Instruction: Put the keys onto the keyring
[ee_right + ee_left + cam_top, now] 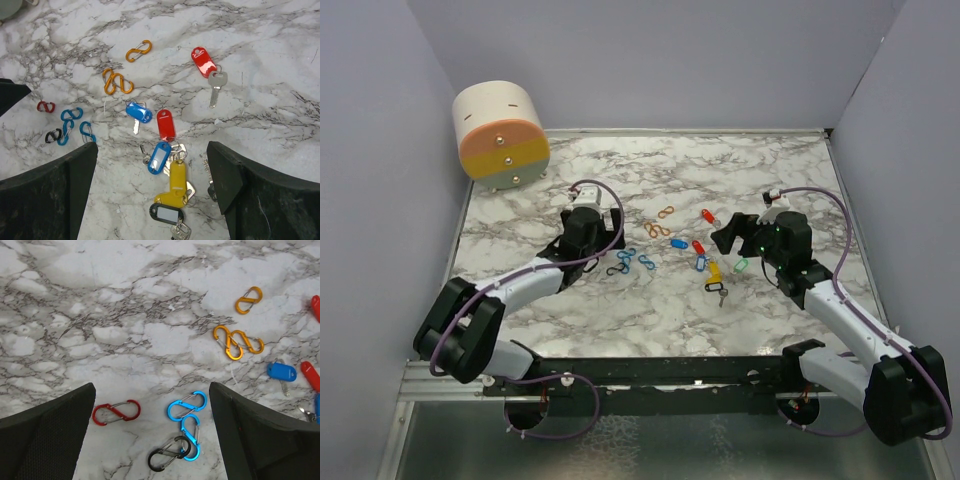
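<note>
Both arms [520, 285] are reaching forward over the tabletop [770, 170]; left end effector [616, 237] and right end effector [724, 238] are hanging released, the right pointing at the keys [167, 150].

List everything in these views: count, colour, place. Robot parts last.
Red-tagged keys: two, red, one far right, one mid-cluster.
Blue-tagged keys: two, blue, table centre.
Yellow-tagged key: one, yellow, in the key cluster.
Black-tagged key: one, black, just nearer than the yellow.
Green-tagged key: one, green, beside the right wrist.
Orange S-clips: three, orange, left of the keys.
Blue S-clips: at least two, blue, ahead of the left fingers.
Red S-clip: one, red, left of the blue ones.
Black S-clip: one, black, overlapping a blue one.
Drum-shaped object: one, cream, orange and yellow, far left corner.
Table: one, white-grey marble.
Left fingers: two, black, open.
Right fingers: two, black, open.
</note>
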### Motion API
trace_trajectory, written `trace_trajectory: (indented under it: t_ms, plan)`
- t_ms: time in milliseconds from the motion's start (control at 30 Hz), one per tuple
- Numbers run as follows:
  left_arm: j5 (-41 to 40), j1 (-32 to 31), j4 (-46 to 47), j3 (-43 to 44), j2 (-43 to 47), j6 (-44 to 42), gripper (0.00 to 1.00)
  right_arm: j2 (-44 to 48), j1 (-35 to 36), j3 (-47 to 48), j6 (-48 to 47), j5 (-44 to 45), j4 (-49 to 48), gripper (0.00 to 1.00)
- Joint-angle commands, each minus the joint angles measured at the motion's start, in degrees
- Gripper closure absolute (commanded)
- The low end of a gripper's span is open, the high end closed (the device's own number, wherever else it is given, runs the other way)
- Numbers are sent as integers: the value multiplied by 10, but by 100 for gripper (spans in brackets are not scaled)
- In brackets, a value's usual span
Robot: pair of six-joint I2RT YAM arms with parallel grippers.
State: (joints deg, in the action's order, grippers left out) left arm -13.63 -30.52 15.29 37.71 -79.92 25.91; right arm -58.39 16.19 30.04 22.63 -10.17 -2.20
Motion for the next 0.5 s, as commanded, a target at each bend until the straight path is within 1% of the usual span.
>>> trace_trajectory:
  t_ms: [0,100,233,367,467]
  plan:
    - [-30,10,-38,-26,26,-3,1,6,3,6,-6,-9,-11,8]
    - [-9,10,-48,-40,46,14,1,11,3,5,-6,-6,-10,8]
    - [27,9,-55,-66,97,37,1,10,3,4,-5,-6,-10,8]
    - [50,6,-83,-80,142,46,1,7,3,4,-3,-10,-12,8]
    - [74,2,-84,-97,161,60,1,7,3,3,-3,-10,-14,8]
